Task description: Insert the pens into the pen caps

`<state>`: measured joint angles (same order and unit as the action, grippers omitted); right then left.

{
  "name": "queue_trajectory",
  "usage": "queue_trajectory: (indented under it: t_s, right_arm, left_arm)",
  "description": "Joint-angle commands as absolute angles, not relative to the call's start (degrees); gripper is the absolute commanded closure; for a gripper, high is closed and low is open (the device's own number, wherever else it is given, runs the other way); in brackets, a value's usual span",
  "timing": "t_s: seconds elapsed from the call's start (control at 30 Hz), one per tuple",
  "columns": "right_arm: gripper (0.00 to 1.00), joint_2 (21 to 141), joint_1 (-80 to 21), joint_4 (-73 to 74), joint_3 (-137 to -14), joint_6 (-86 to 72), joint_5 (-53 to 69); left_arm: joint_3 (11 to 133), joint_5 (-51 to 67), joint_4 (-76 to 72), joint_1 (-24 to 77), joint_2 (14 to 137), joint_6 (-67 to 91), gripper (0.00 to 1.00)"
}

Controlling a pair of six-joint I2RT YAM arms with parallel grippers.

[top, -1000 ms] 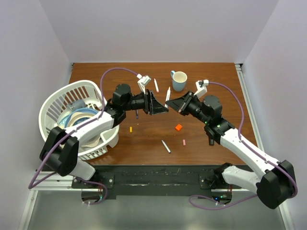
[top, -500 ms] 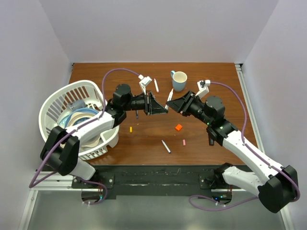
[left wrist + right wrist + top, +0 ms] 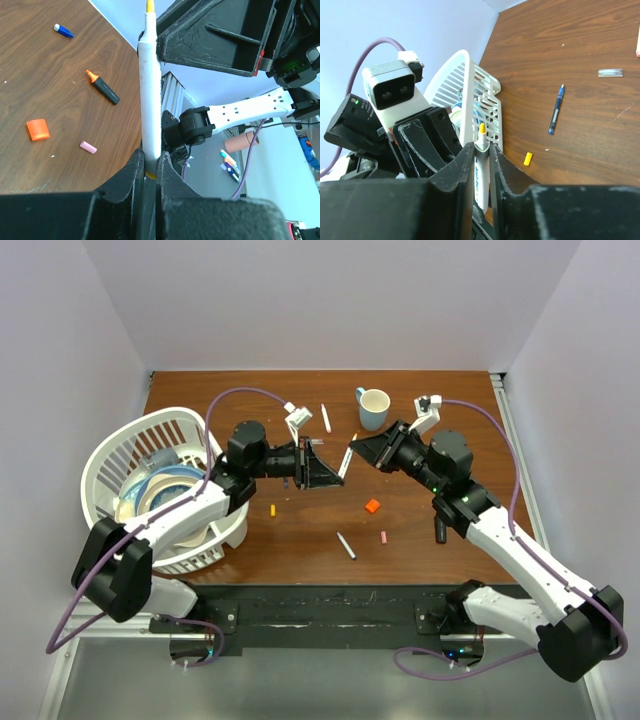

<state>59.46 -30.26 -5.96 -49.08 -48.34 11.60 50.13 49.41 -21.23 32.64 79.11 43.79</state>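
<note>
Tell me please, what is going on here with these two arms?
The two arms meet above the table on one white pen with a yellow tip. The left gripper clamps it, and the right gripper sits tight around it too. No cap is on the tip yet; the orange cap, pink cap and yellow cap lie loose on the wood.

A brown wooden table fills the middle of the top view. At its left side sits a white slatted basket, overhanging the table's left edge and holding stacked dishes, one of them blue-rimmed. A pale blue mug with a cream inside stands upright near the upper middle of the table, its handle pointing left.
</note>
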Motion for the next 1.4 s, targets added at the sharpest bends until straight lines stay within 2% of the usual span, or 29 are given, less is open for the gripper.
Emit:
queue_trajectory:
  t_s: [0.0, 0.13, 0.27, 0.63, 0.67, 0.7, 0.73, 0.8, 0.83, 0.97, 1.1, 1.2, 1.37]
  right_arm:
    - [0.88, 58.8, -30.4, -5.8, -50.4, -46.3, 12.9]
    - [1.00, 58.8, -30.4, -6.0, -49.7, -45.7, 14.7]
    - [1.00, 58.0, -30.4, -8.1, -48.3, -47.3, 16.0]
    - [1.00, 57.3, -30.5, -10.4, -46.5, -49.9, 16.8]
    - [1.00, 57.4, -30.5, -10.5, -46.1, -49.9, 17.0]
    - [1.00, 57.7, -30.5, -10.5, -46.1, -49.9, 17.0]
    - [1.00, 57.8, -30.4, -10.4, -46.1, -49.9, 17.2]
    - [1.00, 57.5, -30.4, -9.8, -46.2, -49.2, 17.6]
    - [0.98, 57.2, -30.4, -8.9, -46.5, -48.8, 17.6]
    - [0.78, 55.2, -30.5, -7.6, -46.9, -46.7, 16.8]
    - [0.75, 56.9, -30.6, -6.7, -46.6, -46.6, 15.4]
    - [0.69, 62.4, -32.0, -3.4, -48.7, -46.2, 13.6]
    - [0.62, 74.6, -38.4, 2.6, -54.4, -46.8, 4.8]
  left_arm:
    - [51.7, 51.5, -22.7, 32.8, 77.5, 42.2, 1.00]
    - [53.0, 51.6, -20.9, 32.8, 77.6, 41.3, 0.98]
    - [54.4, 50.6, -19.9, 32.8, 78.1, 40.6, 0.82]
    - [56.2, 50.1, -21.5, 32.7, 80.2, 41.8, 0.78]
    - [56.4, 50.0, -21.5, 32.8, 80.3, 42.0, 0.80]
    - [56.5, 50.3, -21.6, 32.8, 80.7, 42.0, 0.93]
    - [56.7, 50.0, -21.5, 32.8, 80.9, 42.0, 0.98]
    - [57.0, 48.5, -19.8, 32.8, 80.9, 41.7, 1.00]
    - [57.1, 47.7, -18.4, 32.6, 80.5, 41.0, 1.00]
    - [58.9, 40.1, -8.5, 29.8, 75.6, 34.6, 1.00]
    - [60.2, 34.1, 4.1, 25.8, 68.5, 28.9, 1.00]
    - [61.6, 25.2, 13.1, 24.0, 62.7, 23.7, 1.00]
    - [59.7, 15.1, 19.9, 23.7, 52.6, 17.2, 1.00]
